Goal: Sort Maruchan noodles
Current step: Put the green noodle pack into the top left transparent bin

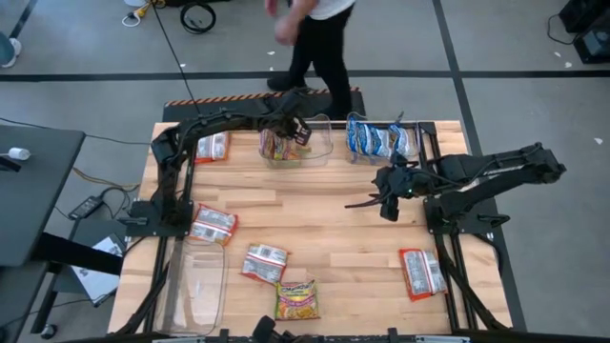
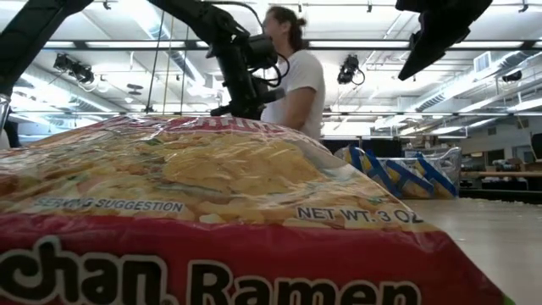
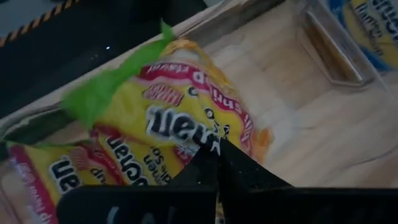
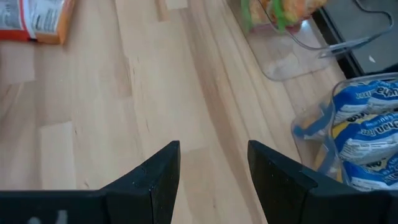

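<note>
My left gripper (image 1: 301, 128) reaches to the table's far edge, over a clear tub (image 1: 322, 143) that holds yellow-green noodle packets (image 1: 282, 146). It is shut on one of them (image 3: 174, 106). My right gripper (image 1: 385, 198) hangs open above bare wood right of centre, touching nothing. A second far tub (image 1: 408, 143) holds blue-and-white packets (image 1: 375, 139) standing on edge. Red-orange packets lie flat at the far left (image 1: 212, 148), the left (image 1: 214, 226), the near middle (image 1: 264, 262) and the near right (image 1: 419, 273). A yellow-green packet (image 1: 297, 298) lies at the near edge and fills the low view (image 2: 212, 203). My left gripper pinches a yellow-green packet between its two fingers, on the printed face near one end (image 3: 208, 134). The fingers (image 3: 239, 168) come slanting down from above. The packet tilts away from them, green crimped end (image 3: 102, 93) farthest, over another like packet (image 3: 56, 177). Whether it rests there I cannot tell.
An empty clear tub (image 1: 195, 286) stands at the near left corner. A person (image 1: 319, 43) walks just beyond the far edge, behind the tubs. Bare wood (image 1: 324, 214) spreads across the table's middle, under and left of my right gripper.
</note>
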### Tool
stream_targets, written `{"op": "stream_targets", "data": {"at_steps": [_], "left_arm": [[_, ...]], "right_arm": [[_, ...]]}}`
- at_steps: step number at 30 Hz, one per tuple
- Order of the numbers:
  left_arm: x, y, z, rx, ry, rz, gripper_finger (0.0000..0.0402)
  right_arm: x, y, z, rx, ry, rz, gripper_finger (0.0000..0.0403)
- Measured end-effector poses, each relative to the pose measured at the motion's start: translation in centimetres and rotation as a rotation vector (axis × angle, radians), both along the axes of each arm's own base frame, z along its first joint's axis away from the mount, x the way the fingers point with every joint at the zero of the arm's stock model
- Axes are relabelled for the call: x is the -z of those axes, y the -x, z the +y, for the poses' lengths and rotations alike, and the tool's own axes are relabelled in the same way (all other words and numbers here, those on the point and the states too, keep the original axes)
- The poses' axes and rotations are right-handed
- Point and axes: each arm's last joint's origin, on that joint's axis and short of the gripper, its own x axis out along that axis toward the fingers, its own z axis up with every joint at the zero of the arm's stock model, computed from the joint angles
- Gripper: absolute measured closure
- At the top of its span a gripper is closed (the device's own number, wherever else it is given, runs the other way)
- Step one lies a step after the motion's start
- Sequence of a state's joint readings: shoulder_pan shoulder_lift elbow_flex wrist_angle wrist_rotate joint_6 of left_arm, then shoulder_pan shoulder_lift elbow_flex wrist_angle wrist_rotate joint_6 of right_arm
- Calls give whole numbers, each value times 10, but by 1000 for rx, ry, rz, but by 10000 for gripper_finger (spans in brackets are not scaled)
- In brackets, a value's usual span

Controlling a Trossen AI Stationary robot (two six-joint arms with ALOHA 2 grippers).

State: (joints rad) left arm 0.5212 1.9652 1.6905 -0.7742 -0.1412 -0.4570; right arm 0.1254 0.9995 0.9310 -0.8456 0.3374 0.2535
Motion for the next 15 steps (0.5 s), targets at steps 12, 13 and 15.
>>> {"op": "stream_targets", "data": {"at_steps": [12,13,15], "left_arm": [[13,-8,4,145,-36,40,388],[13,-8,5,143,-30,23,387],[14,-13,7,123,-17,-38,387]], "right_arm": [[-5,-6,-21,79,36,-61,209],[-5,-7,-23,87,36,-71,209],[-6,-8,-26,94,44,-80,209]]}}
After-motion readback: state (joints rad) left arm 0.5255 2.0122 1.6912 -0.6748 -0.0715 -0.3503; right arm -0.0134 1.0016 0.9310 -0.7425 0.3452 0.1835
